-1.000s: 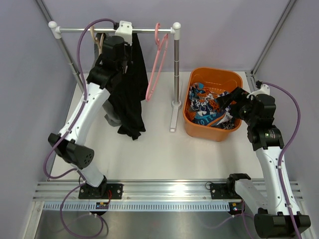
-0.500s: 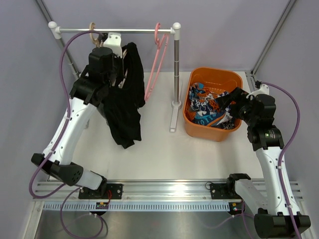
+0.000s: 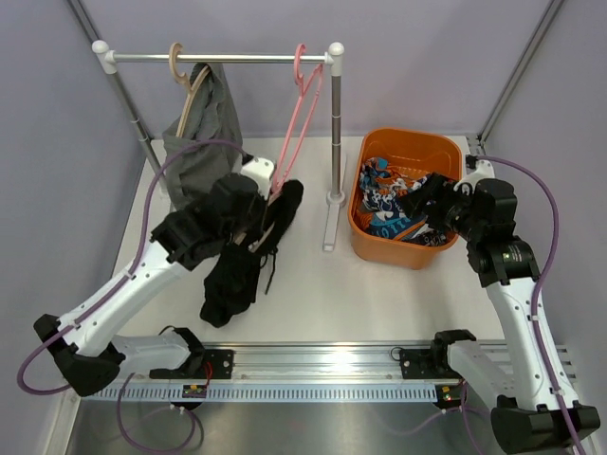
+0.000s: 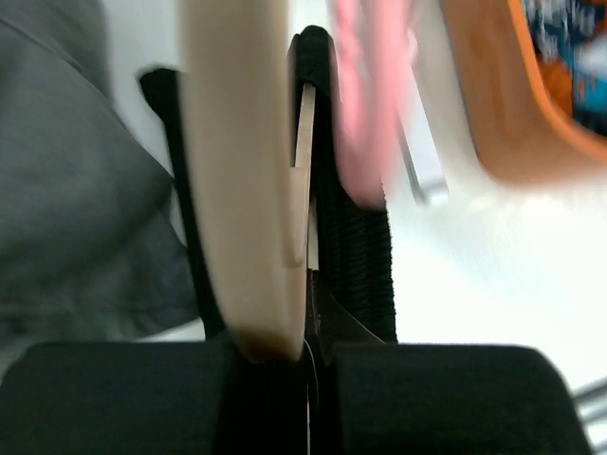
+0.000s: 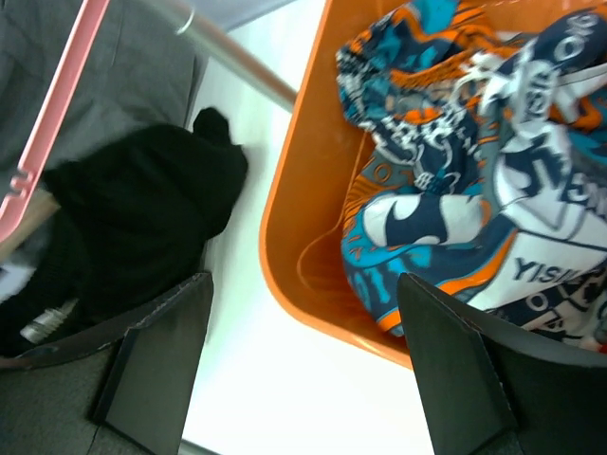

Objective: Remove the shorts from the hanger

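Observation:
My left gripper (image 3: 258,227) is shut on a pale wooden hanger (image 4: 237,190) and the black shorts (image 3: 237,270) draped on it. It holds them well above the table, off the rail. In the left wrist view the black shorts (image 4: 353,227) are pressed beside the hanger between shut jaws. The grey shorts (image 3: 202,142) hang on another wooden hanger on the rail (image 3: 247,58). The printed shorts (image 3: 394,199) lie in the orange basket (image 3: 417,144). My right gripper (image 3: 432,201) is open and empty over the basket's near edge (image 5: 285,199), with the printed shorts (image 5: 455,190) beside it.
An empty pink hanger (image 3: 299,104) hangs on the rail near its right post (image 3: 334,133), whose foot stands on the table just left of the basket. The pink hanger (image 5: 57,104) and black shorts (image 5: 142,209) show in the right wrist view. Grey walls enclose the table.
My left arm has pulled the black shorts and their hanger off the rail, down and toward the front. The grey shorts on the rail are now uncovered. The right gripper has barely moved.

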`<action>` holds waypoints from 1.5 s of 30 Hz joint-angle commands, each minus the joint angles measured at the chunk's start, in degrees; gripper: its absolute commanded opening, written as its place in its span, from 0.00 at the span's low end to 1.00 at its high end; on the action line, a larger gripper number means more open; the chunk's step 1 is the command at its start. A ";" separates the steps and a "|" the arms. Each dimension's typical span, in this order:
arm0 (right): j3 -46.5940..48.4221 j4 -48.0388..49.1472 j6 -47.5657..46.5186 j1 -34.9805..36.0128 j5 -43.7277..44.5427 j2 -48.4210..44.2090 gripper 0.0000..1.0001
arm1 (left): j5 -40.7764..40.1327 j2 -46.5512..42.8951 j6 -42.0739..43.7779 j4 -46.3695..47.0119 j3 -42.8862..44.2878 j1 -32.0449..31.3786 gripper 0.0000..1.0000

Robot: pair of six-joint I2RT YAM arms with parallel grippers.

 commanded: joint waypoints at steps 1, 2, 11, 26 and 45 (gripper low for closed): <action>3.12 -1.78 -1.79 5.13 1.25 0.19 0.87 | -4.86 -6.70 -4.15 -0.49 -6.42 -4.99 0.00; 3.12 -2.39 -1.79 6.55 2.22 0.27 0.87 | -4.60 -7.95 -4.59 -0.75 -7.76 -5.70 0.00; 1.62 -4.33 0.58 27.46 12.94 1.85 0.85 | 9.79 -19.82 -6.18 -1.03 -18.57 -11.77 0.00; 7.69 -5.38 7.88 51.55 32.99 16.35 0.84 | 7.45 -9.20 -5.91 4.78 -13.23 -22.67 0.00; 5.40 -6.26 11.84 55.16 41.52 20.40 0.79 | 5.86 -4.97 -3.27 3.99 -6.27 -23.55 0.00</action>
